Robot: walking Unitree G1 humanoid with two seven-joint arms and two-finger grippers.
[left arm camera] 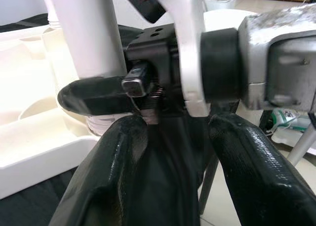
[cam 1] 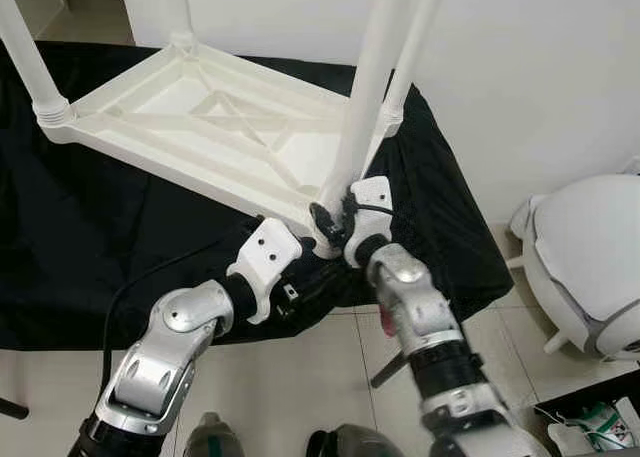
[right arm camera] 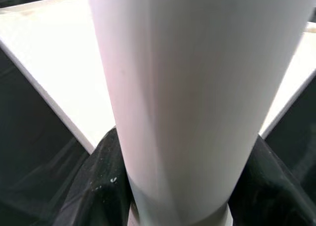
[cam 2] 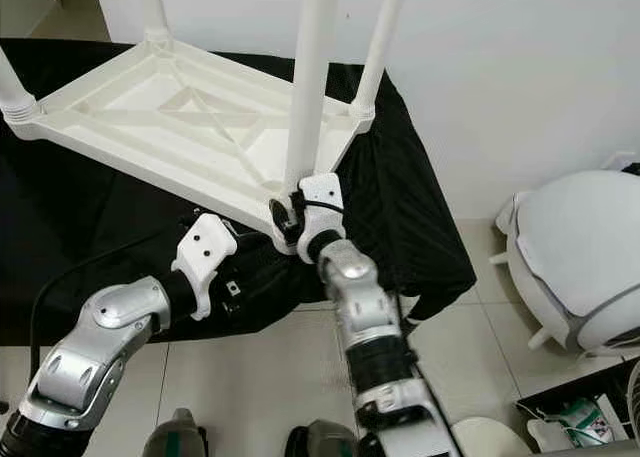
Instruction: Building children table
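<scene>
**Fourth leg held at the near corner socket**

Nearest the head camera are the two silver arms, rising from six o'clock toward the middle of the picture. The right gripper (cam 2: 292,217) is clasped round the base of the near leg (cam 2: 310,87), one black finger on each side of the white tube, as the right wrist view confirms: the tube stands between both dark fingers just above its socket collar. The grip sits low, probably so the leg can be steadied or pressed straight down into the corner.

The left gripper (cam 1: 312,267) sits just beside it at about eight o'clock of the socket, against the black cloth (cam 1: 90,217) under the table's near edge. In the left wrist view its fingers (left arm camera: 113,186) are spread apart with nothing between them, pointing at the right wrist and the leg base; it looks placed to brace the corner.

The children's table (cam 1: 200,117) lies upside down on the cloth, ribbed underside up, with legs standing at its other three corners toward ten, twelve and one o'clock. A white rounded appliance (cam 1: 590,267) stands on the floor at three o'clock. The build looks close to finished.
</scene>
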